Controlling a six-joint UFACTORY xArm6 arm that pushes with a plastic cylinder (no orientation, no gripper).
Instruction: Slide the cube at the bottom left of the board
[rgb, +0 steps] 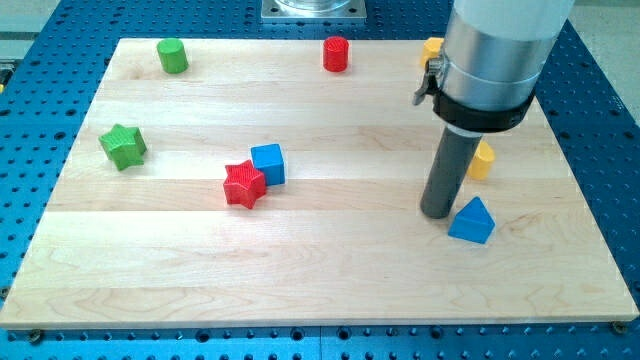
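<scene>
A blue cube (269, 163) sits left of the board's middle, touching a red star (243, 185) at its lower left. My tip (436, 214) rests on the board at the right, just left of a blue triangular block (472, 221) and nearly touching it. The tip is far to the right of the blue cube.
A green star (123, 146) lies at the left edge. A green cylinder (172, 55) and a red cylinder (336, 54) stand along the top. A yellow block (482, 159) sits right of the rod; another yellow block (432, 50) is partly hidden behind the arm.
</scene>
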